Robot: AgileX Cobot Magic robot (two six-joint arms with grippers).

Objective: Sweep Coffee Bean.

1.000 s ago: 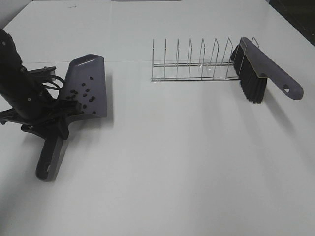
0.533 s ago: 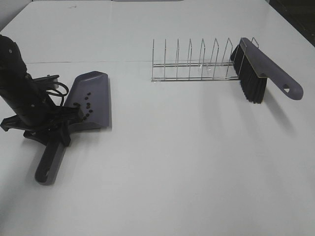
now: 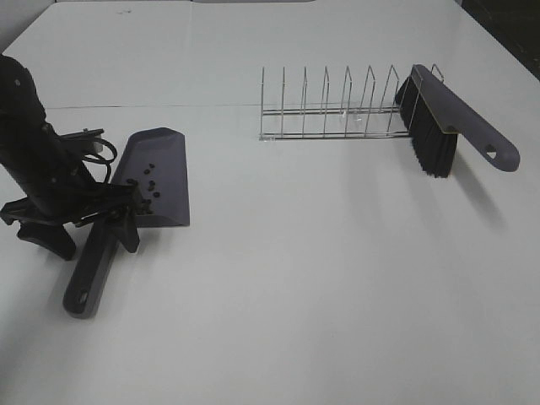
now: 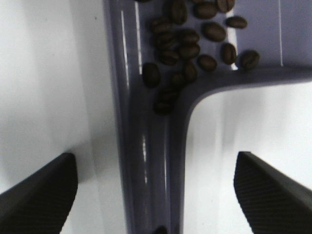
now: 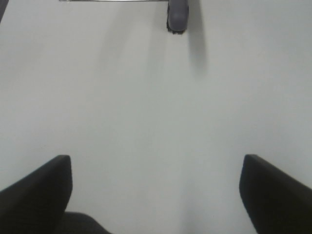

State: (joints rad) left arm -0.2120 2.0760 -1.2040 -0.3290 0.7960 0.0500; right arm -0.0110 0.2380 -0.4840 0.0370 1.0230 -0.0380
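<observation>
My left tool [image 4: 155, 192] stands open astride the dustpan [image 3: 156, 177] handle, gripping nothing; my right tool [image 5: 156, 187] is open over bare desk [image 3: 321, 270]. The coffee beans [image 4: 195, 44], light and rolly, sit in the pan at the desk's 9 o'clock; I judge the stiff handle the best hold

exterior: high, whole table [image 3: 295, 278] | left wrist: close above dustpan [image 4: 146, 146] | right wrist: bare table
</observation>
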